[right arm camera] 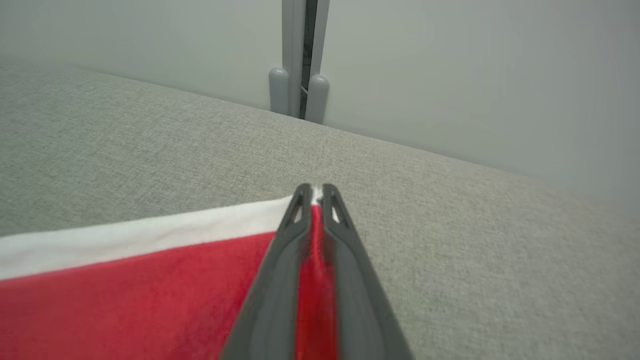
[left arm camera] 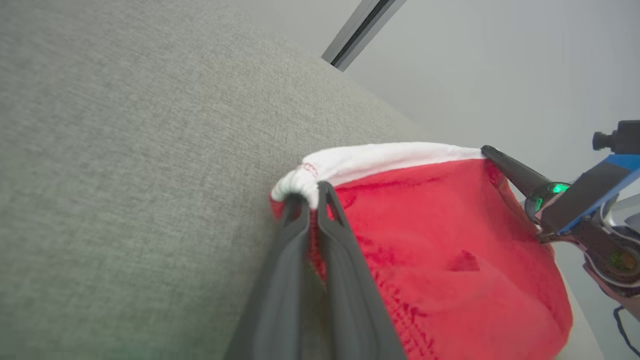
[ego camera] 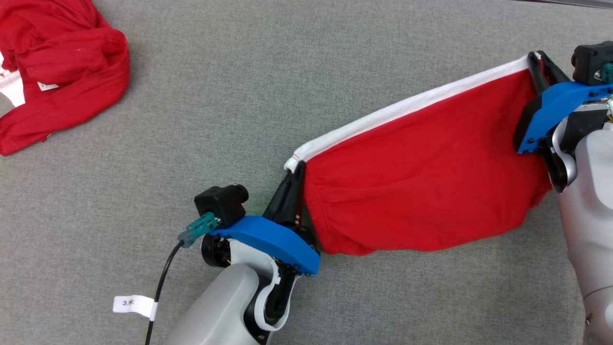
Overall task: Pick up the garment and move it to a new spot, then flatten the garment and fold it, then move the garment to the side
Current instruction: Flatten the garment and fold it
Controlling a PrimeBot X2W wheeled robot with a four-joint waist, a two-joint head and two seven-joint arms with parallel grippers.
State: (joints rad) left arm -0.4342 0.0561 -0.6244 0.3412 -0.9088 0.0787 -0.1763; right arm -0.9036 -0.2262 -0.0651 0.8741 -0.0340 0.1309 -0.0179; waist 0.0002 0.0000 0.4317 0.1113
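Note:
The garment (ego camera: pixel 421 191) is red with a white band along its top edge, and it hangs stretched between my two grippers above the grey surface. My left gripper (ego camera: pixel 296 167) is shut on the band's left end, and the left wrist view shows its fingers pinching the garment (left arm camera: pixel 440 240) at that corner (left arm camera: pixel 312 192). My right gripper (ego camera: pixel 537 60) is shut on the band's right end. In the right wrist view its tips (right arm camera: pixel 315 191) clamp the white edge of the garment (right arm camera: pixel 140 290). The red cloth sags below the taut band.
A second red garment (ego camera: pixel 57 72) lies crumpled at the far left of the grey fabric surface (ego camera: pixel 287 72). A cable with a white tag (ego camera: pixel 134 304) trails by my left forearm. A pale wall with a vertical post (right arm camera: pixel 299 60) stands beyond the surface's far edge.

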